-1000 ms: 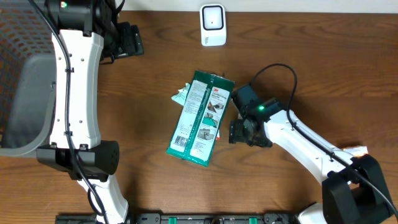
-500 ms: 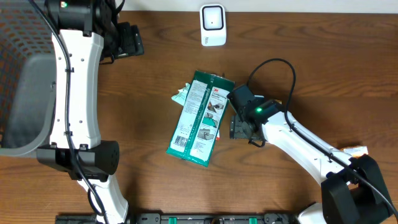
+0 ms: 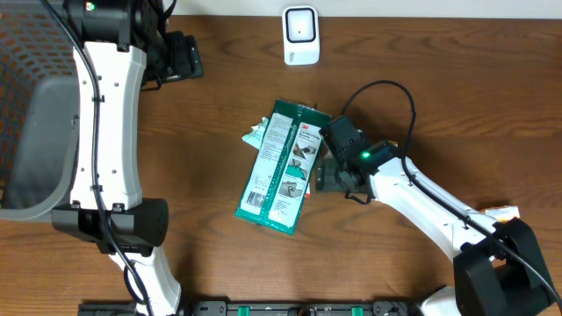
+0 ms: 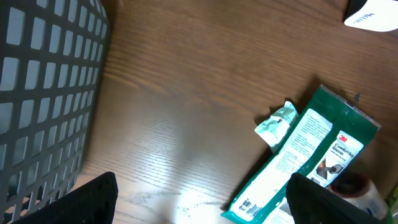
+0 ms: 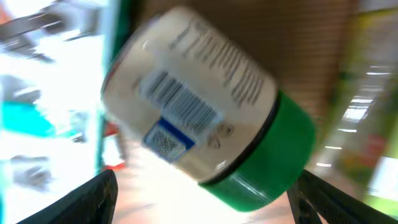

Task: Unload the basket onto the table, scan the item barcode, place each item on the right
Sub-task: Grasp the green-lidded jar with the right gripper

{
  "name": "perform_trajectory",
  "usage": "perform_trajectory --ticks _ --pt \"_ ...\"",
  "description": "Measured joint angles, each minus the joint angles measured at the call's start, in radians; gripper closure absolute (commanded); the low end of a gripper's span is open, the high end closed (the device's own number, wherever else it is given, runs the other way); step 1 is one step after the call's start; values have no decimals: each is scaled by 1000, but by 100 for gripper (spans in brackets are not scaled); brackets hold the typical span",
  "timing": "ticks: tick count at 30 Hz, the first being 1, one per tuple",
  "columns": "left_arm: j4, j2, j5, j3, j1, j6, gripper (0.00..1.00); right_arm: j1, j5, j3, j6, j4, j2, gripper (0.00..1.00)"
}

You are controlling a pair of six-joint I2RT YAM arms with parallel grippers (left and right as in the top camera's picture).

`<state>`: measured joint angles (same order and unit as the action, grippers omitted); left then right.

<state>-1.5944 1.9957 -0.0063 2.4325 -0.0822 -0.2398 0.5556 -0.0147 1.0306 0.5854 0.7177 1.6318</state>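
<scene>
At tabletop (image 3: 219, 105) centre: one white jar (image 5: 199, 109) with a green lid, just beside one green pack (image 3: 283, 167), barcode facing the right wrist camera. Right hand (image 3: 325, 178) is wide open around the jar, no grip. Left hand (image 4: 199, 202) is wide open, empty. One mesh basket (image 4: 43, 81), contents unclear. One white scanner (image 3: 299, 35).

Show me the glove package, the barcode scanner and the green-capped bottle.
glove package (image 3: 281, 169), overhead view, middle of its printed front.
barcode scanner (image 3: 300, 33), overhead view, its white front face.
green-capped bottle (image 5: 186, 109), right wrist view, the barcode on its label.
</scene>
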Motion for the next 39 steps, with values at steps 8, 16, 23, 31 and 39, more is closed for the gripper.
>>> perform_trajectory --ticks 8,16,23,31,39 --pt "0 0 0 0 0 0 13 -1 119 13 -117 69 0 17" --pt "0 0 0 0 0 0 13 -19 129 111 -308 145 0 15" --pt "0 0 0 0 0 0 13 -38 -67 114 -402 107 0 16" --pt "0 0 0 0 0 0 13 -49 -130 113 -565 71 0 28" --pt "0 0 0 0 0 0 13 -52 -15 60 -745 66 0 34"
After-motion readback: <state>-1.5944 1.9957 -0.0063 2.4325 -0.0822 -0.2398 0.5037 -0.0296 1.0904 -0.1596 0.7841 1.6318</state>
